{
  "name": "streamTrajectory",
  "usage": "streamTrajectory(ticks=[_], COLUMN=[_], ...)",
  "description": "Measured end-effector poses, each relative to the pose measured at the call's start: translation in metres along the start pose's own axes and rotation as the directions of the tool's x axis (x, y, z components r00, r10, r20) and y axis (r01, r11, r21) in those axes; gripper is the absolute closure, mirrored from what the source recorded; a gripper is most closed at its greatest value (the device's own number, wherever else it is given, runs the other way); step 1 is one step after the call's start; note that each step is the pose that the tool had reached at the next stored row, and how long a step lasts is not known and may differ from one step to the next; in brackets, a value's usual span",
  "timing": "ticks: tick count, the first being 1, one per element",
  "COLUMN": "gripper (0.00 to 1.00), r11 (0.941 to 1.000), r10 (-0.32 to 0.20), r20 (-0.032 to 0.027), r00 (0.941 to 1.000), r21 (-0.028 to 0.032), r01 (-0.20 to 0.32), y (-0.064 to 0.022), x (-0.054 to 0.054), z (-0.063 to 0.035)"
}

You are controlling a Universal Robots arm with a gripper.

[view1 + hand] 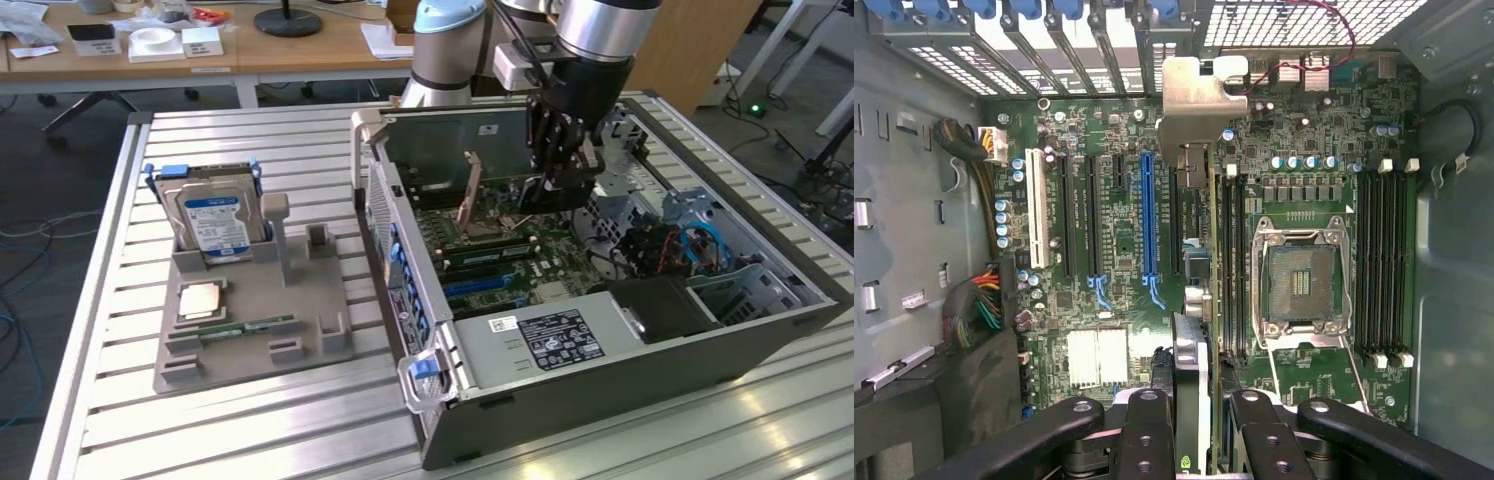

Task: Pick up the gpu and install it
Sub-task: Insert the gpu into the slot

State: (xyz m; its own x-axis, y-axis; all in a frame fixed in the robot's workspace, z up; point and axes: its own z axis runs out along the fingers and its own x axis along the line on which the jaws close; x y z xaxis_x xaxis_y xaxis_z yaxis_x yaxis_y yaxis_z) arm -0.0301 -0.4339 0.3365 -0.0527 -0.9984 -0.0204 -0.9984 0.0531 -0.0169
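In the wrist view the gpu [1192,345] is seen edge-on, a thin dark card with a silver end bracket [1199,95], and my gripper [1192,440] is shut on it with black fingers [1144,425] on either side. It hangs over the green motherboard [1114,250], beside the long blue slot [1148,220] and close to the black memory slots. In the exterior view my gripper [558,170] reaches down into the open computer case [601,340], with the gpu [541,195] held just above the board.
A grey holder [254,330] on the slatted table carries a silver hard drive [211,225], a processor [200,298] and a green memory stick [247,328]. Inside the case lie an open processor socket [1299,280], cable bundles [979,300] and the rear slot covers [1054,30].
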Motion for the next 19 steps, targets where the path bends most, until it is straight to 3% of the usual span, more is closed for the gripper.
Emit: streamTrajectory(ticks=[19], gripper=[0.73], r11=[1.0], r10=[0.0], r20=[0.0001], r00=[1.0], r21=[0.0], r01=[0.0], y=[-0.0001], x=[0.0052], z=[0.0006])
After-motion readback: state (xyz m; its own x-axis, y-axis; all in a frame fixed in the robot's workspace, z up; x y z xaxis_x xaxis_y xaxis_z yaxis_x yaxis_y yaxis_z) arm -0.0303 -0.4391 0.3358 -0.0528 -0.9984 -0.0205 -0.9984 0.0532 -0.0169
